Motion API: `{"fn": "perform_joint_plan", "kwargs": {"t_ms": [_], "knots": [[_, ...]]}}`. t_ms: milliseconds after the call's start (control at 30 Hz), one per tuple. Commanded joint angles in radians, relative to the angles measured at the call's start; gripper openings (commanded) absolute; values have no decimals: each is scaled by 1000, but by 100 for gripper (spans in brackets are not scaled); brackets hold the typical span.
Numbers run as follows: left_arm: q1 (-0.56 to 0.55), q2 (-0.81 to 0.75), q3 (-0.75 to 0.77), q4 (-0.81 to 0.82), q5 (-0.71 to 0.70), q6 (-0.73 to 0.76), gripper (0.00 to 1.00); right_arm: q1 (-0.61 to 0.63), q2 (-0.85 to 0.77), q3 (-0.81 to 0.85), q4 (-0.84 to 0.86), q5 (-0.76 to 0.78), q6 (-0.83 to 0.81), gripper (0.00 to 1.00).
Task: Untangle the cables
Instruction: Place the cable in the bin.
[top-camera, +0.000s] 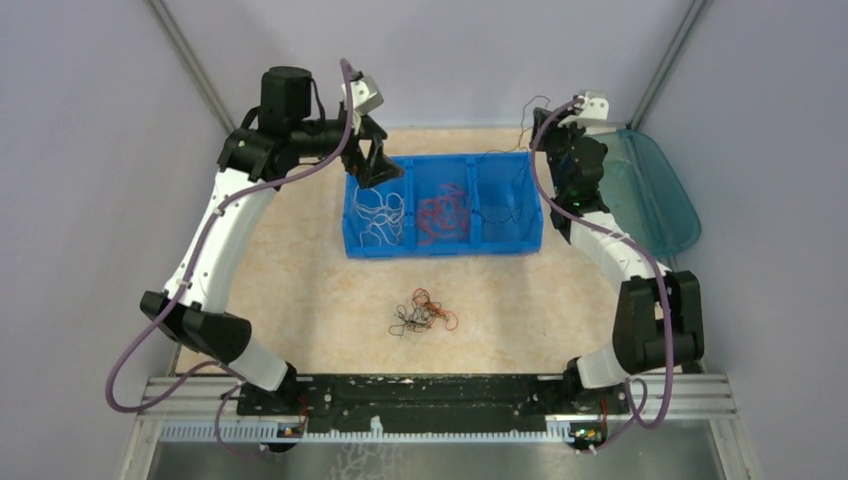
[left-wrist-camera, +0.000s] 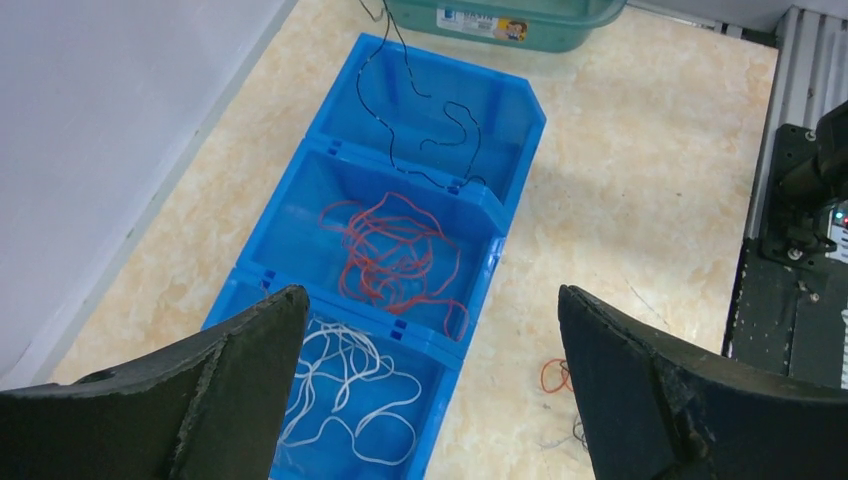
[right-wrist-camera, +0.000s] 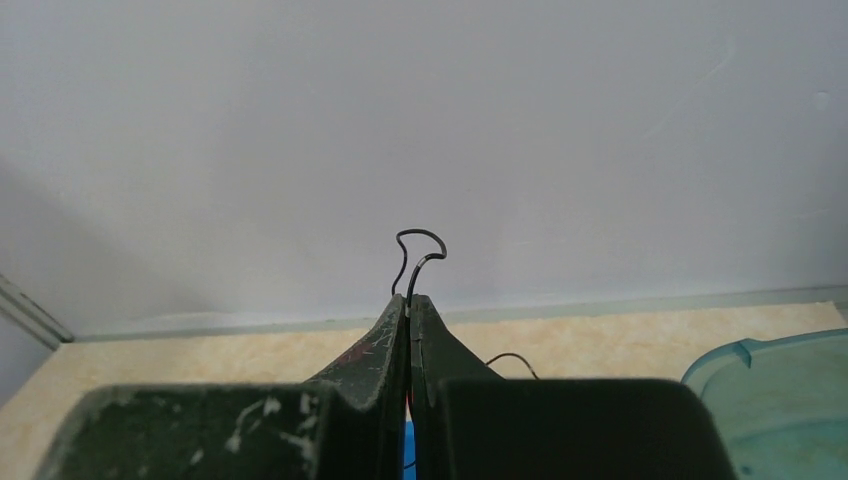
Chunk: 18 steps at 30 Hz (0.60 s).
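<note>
Hovering over the white wires (left-wrist-camera: 338, 378) in the 9 o'clock compartment of the blue bin (top-camera: 445, 247), your left gripper (left-wrist-camera: 430, 300) is standing wide apart and empty. Your right gripper (right-wrist-camera: 409, 300) is clamping a black wire (right-wrist-camera: 404, 262) above the 3 o'clock compartment. The unsorted tangle (top-camera: 422, 313) is lying on the table (top-camera: 300, 290) at 6 o'clock from the bin, and the free left gripper is looking nearer to it.

White cables (left-wrist-camera: 345, 375) partly hidden behind left gripper (left-wrist-camera: 430, 295).

White, red, black cables (top-camera: 443, 215) binned, tangle (top-camera: 423, 312) nearby
</note>
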Motion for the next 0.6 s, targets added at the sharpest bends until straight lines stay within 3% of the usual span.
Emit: {"fn": "perform_joint_plan", "kwargs": {"t_ms": [0, 167, 333, 567], "knots": [[8, -56, -14, -80, -40, 31, 100, 41, 9, 83, 31, 58, -203, 0], [19, -82, -24, -80, -122, 27, 100, 89, -47, 21, -39, 108, -319, 0], [20, -108, -33, -61, -154, 22, 100, 81, -117, -40, -71, 217, -319, 0], [20, -134, -47, -42, -126, -3, 100, -4, -160, -39, -122, 206, -270, 0]]}}
